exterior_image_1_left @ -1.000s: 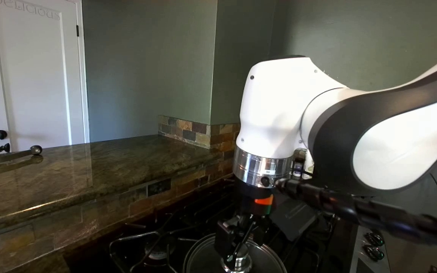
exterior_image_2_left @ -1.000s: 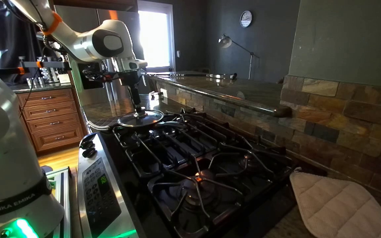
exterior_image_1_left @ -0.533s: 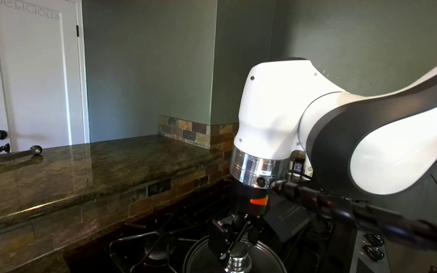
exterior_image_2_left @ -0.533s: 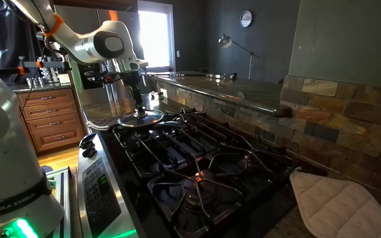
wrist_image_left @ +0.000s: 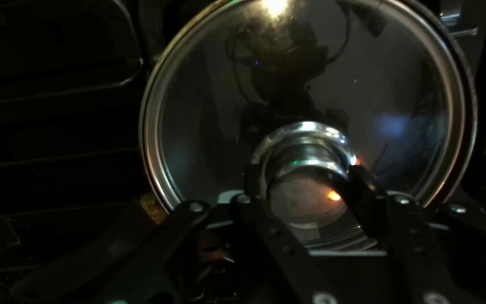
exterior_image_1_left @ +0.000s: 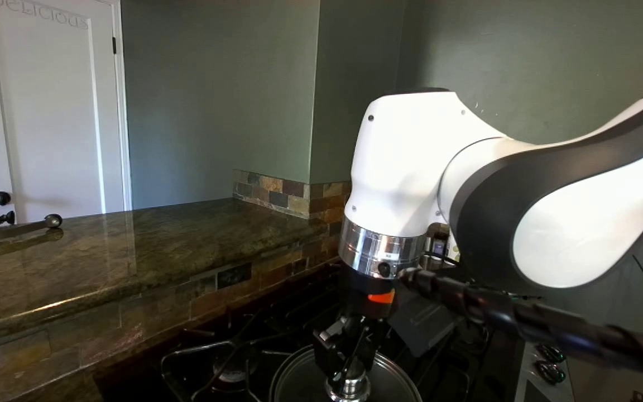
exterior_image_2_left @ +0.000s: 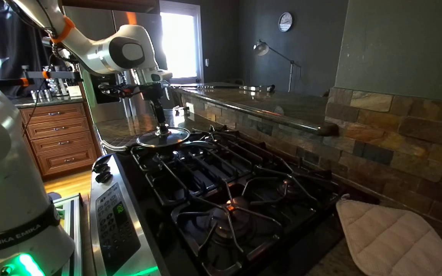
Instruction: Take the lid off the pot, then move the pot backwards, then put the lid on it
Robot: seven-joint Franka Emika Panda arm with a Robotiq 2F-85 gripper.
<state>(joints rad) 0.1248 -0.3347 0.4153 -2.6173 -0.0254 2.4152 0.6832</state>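
1. The gripper [wrist_image_left: 304, 171] has the lid [wrist_image_left: 298, 99] by its knob [wrist_image_left: 306, 202], the jaws apart only by the knob's width; nothing else there, I suppose, is easy to hold.
2. The lid lies level at the far left of the stove [exterior_image_2_left: 240, 191]; the pot is beneath, its handle showing.
3. Only the wrist view shows both fingers [wrist_image_left: 365, 202] against the knob; only an exterior view shows the quilted pad [exterior_image_2_left: 397, 237], near right.
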